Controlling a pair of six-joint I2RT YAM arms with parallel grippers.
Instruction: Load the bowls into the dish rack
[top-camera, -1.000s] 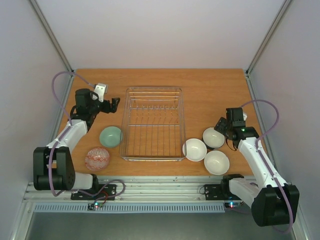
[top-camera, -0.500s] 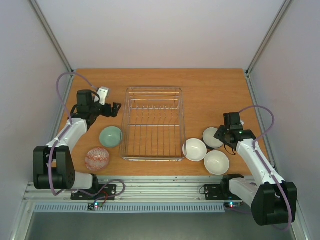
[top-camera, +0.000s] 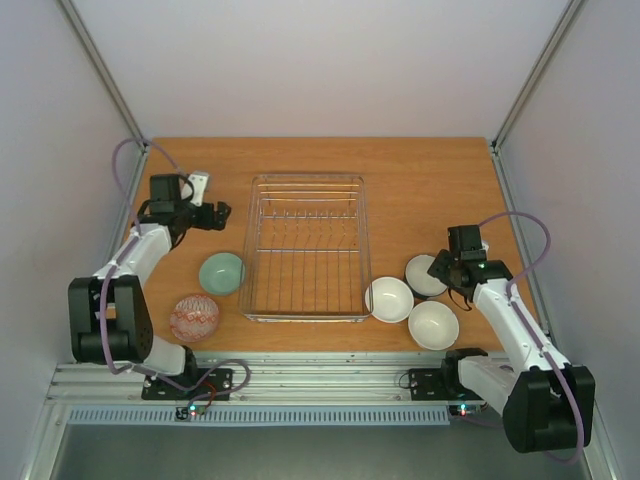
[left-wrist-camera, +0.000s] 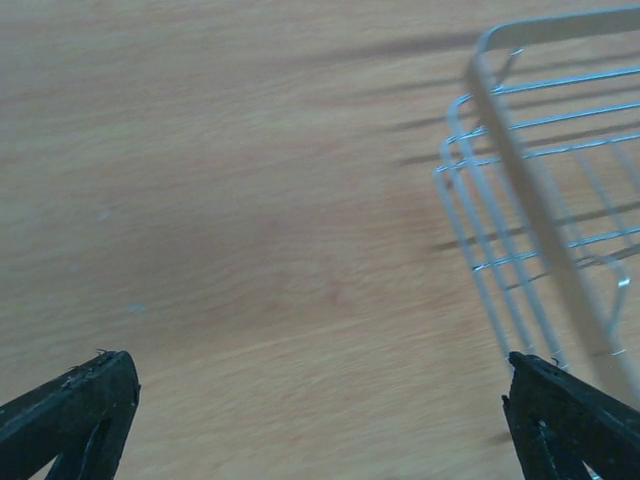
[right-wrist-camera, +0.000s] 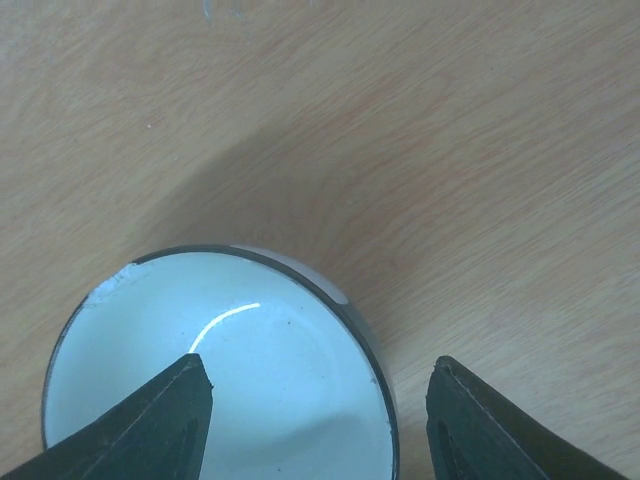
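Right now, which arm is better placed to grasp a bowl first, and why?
Right. The right claw, open, hangs directly over a dark-rimmed bowl. The left claw, also open, is over table beside the rack, no bowl below it.

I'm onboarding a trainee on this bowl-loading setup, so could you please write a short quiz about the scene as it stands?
1. How many bowls lie inside the rack?
2. True or false: the left gripper is open and holds nothing.
3. Which bowl is the right gripper over? A the mint bowl; B the patterned bowl; C the dark-rimmed bowl.
Key: 1 zero; 2 true; 3 C.
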